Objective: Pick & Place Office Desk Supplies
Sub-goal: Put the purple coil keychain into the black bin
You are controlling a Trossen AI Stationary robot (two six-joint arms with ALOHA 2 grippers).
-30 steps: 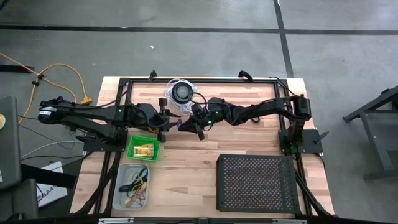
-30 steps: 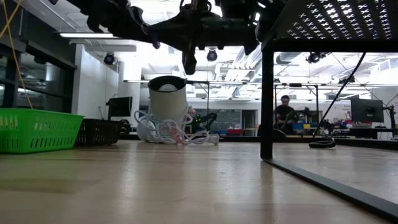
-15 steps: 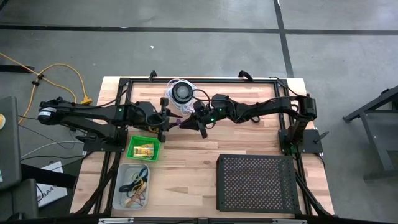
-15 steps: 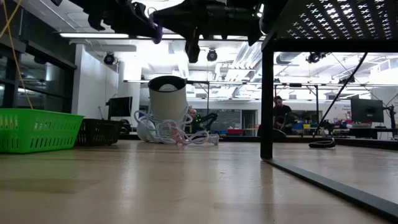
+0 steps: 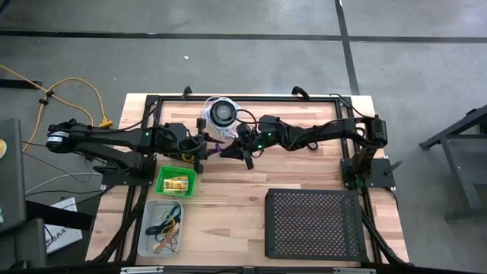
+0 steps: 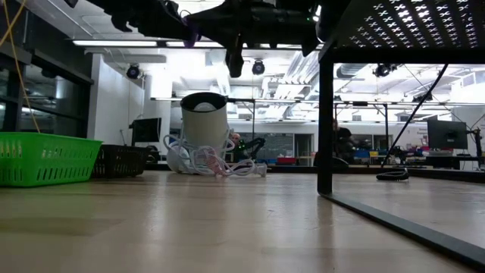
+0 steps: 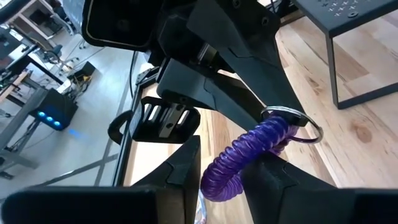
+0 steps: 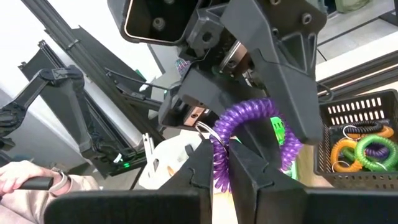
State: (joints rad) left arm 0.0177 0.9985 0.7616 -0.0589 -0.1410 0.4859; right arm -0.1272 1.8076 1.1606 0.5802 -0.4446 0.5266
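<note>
A purple spiral coil [image 5: 221, 150] with a metal key ring [image 7: 292, 121] at one end hangs in the air between my two grippers, above the table's far middle. My left gripper [image 5: 204, 150] comes from the table's left and is shut on the coil [image 7: 239, 155]. Facing it from the right, my right gripper [image 5: 237, 151] is shut on the coil's ring end [image 8: 217, 140]. In the low view the coil [image 6: 189, 34] shows high above the tabletop. My left gripper [image 7: 227, 152] pinches the coil between its two fingers, a short way from the ring end [image 7: 217, 177]. The fingers come nearly level from the table's left. The coil is clear of the table. My right gripper [image 8: 221, 149] pinches the coil's last turns [image 8: 221, 165] just behind the key ring [image 8: 205, 129], between its two fingers. The fingers come level from the table's right. The rest of the coil arches over toward the left gripper.
A round black and white device with a white cord [image 5: 222, 114] stands just beyond the grippers. A green basket [image 5: 176, 181] with yellow packets and a clear tray [image 5: 163, 227] of cables and wires lie near left. A black basket [image 8: 354, 143] holds orange and green coils. A black perforated tray [image 5: 313, 224] stands near right.
My right gripper has gone up a little, carrying the coil's ring end with it. The coil now shows high in the low view. Over the last half second both grippers have kept still.
</note>
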